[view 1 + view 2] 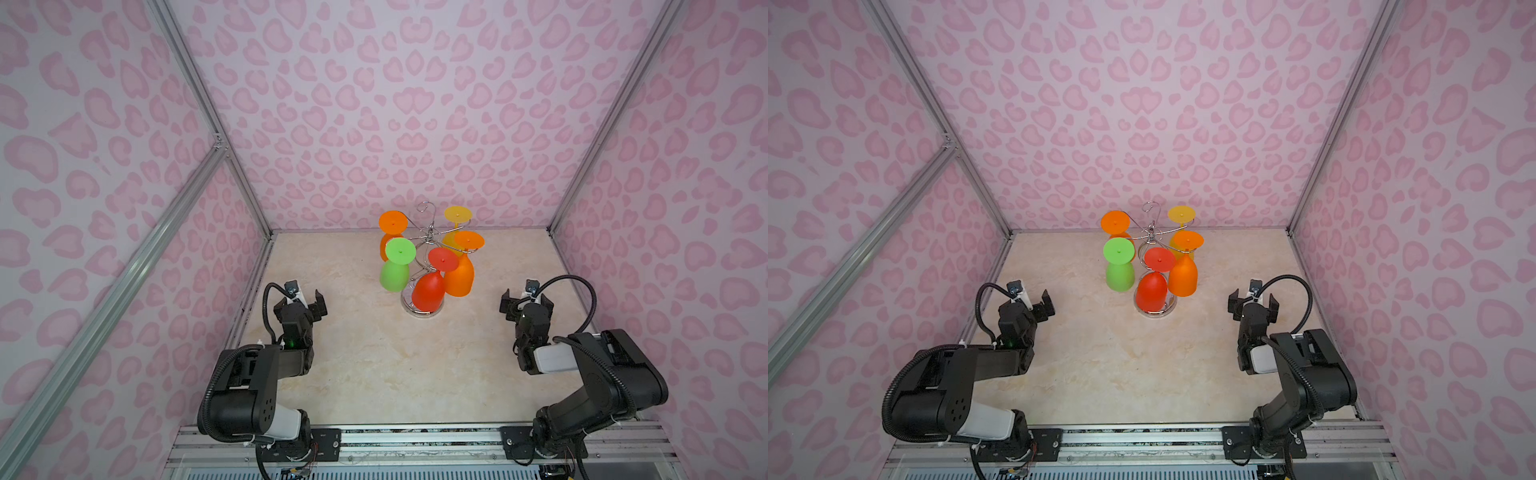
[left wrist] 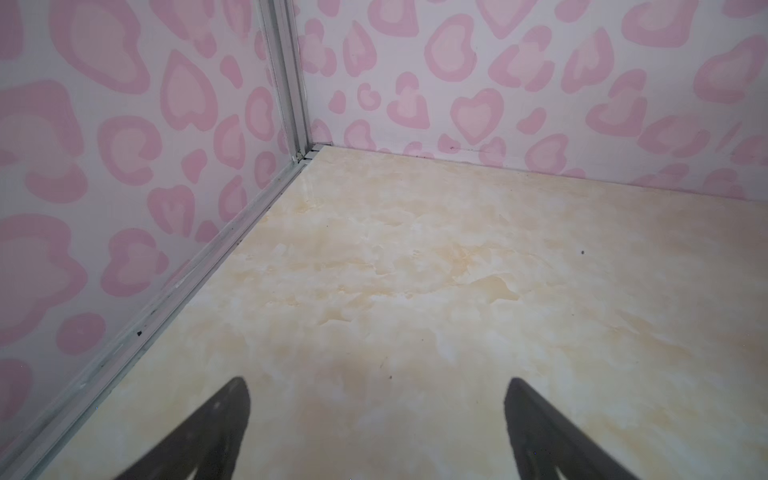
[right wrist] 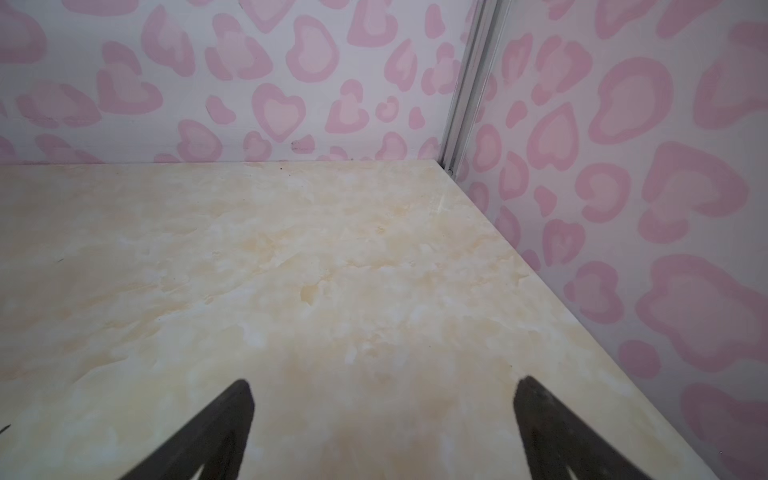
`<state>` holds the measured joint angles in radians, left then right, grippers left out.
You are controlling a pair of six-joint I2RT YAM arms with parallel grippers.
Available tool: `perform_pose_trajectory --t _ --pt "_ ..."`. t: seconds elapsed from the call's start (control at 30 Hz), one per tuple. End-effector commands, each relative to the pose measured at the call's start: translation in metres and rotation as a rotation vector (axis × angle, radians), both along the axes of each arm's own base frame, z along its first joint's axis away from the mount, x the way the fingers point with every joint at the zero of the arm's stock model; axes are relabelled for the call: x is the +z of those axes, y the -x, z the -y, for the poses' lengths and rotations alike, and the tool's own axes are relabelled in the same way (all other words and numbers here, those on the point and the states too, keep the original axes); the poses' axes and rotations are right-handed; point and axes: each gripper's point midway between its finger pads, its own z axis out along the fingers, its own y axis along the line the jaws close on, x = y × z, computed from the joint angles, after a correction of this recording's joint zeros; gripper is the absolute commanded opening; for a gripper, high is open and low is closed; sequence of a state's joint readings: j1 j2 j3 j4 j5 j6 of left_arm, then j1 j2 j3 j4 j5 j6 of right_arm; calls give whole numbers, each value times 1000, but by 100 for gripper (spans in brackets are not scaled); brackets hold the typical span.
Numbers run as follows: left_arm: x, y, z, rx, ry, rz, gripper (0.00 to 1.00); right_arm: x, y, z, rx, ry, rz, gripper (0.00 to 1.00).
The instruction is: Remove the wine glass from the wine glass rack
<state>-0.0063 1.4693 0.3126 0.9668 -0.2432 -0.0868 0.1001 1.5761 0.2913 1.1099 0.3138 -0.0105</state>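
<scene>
The chrome wine glass rack (image 1: pixel 429 237) (image 1: pixel 1152 237) stands at the back middle of the table in both top views. Several coloured wine glasses hang upside down from its arms: a green one (image 1: pixel 394 276) at front left, a red one (image 1: pixel 430 291) at the front, an orange one (image 1: pixel 459 278) at front right. A yellow one (image 1: pixel 457 216) and another orange one (image 1: pixel 392 222) hang behind. My left gripper (image 1: pixel 309 301) (image 2: pixel 377 382) is open over bare table, left of the rack. My right gripper (image 1: pixel 525 303) (image 3: pixel 384 381) is open to the right of it. Neither wrist view shows the rack.
Pink heart-patterned walls (image 1: pixel 374 104) enclose the marble-look table (image 1: pixel 374 365) on three sides. Aluminium posts (image 1: pixel 232 158) stand at the back corners, and a metal rail (image 1: pixel 415 440) carrying both arm bases runs along the front edge.
</scene>
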Motion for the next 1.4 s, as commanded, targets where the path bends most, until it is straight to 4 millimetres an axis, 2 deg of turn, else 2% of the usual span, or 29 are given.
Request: perform_pose_trajectory --t 0.0,1.2,1.3,1.37 --pt "10 -2 -1 5 1 44 97 5 -1 0 -1 -2 28 98" --pt "10 -2 -1 5 3 43 98 4 -3 1 3 -13 19 98" --pt "14 -2 -2 12 2 58 97 5 -2 2 0 -13 23 97" --pt "23 -5 -6 38 2 21 97 12 -1 4 -18 -10 23 94"
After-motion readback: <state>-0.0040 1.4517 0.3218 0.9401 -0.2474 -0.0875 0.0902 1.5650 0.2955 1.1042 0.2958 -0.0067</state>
